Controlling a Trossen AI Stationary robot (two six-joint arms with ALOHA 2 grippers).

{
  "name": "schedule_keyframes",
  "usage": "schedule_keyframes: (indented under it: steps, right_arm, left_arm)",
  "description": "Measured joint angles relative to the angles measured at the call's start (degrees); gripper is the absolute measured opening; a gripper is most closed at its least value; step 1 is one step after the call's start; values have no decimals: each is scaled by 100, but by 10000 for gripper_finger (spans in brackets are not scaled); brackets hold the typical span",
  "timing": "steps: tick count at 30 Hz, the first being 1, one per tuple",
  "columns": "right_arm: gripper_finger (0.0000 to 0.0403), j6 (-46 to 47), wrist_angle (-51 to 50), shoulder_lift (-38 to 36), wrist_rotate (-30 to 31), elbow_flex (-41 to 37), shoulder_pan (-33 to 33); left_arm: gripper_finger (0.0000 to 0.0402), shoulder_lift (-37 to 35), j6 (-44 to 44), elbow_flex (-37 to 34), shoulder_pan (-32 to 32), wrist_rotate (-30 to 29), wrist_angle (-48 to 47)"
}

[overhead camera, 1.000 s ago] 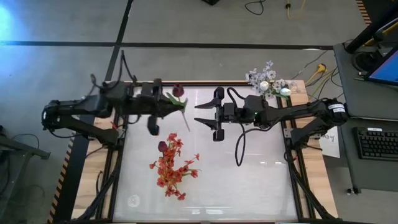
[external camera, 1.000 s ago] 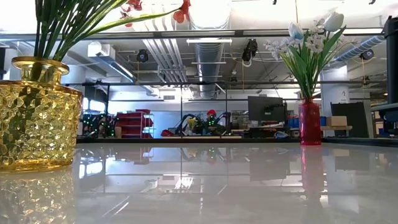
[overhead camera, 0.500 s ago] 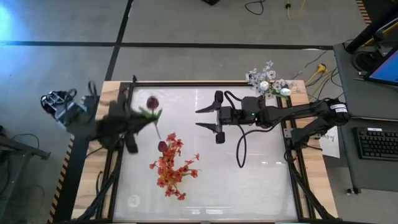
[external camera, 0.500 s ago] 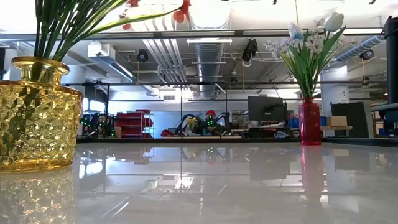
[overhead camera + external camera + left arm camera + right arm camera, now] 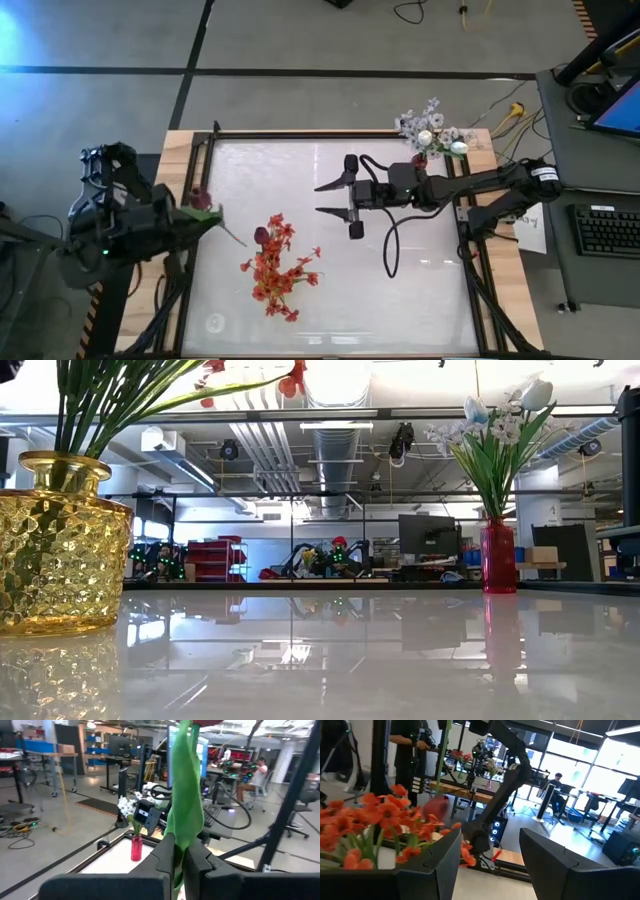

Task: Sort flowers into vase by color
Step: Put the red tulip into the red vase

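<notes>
My left gripper sits at the table's left edge, shut on a dark maroon tulip with a green stem; it also shows in its wrist view. My right gripper hovers open over the table's middle, apart from every flower. Red-orange sprays and a maroon bud stand with their stems in the yellow glass vase. White and pale lavender sprays stand in the red vase at the far right corner. My left gripper pinches the tulip's green stem and leaf between its two fingers, below the bud. The flower is lifted clear of the table. Its bud lies toward the far side, and the stem's free end trails toward the yellow vase's flowers.
The glossy white tabletop has free room on the right and near sides. A wooden frame borders it. A desk with a keyboard stands to the right. People show in the room beyond.
My left arm has swung from the table's far middle toward its left and near side, carrying the maroon tulip clear of the table. The flower has turned with it, the bud now over the left edge. My right gripper has drifted slightly toward the near edge, staying open.
</notes>
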Motion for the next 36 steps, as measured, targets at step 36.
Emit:
schedule_keyframes:
  steps: [36]
  right_arm:
    - [194, -205, -563, -258, 1214, -4, 1040]
  left_arm:
    - [0, 489, -4116, -2615, -413, -560, -9]
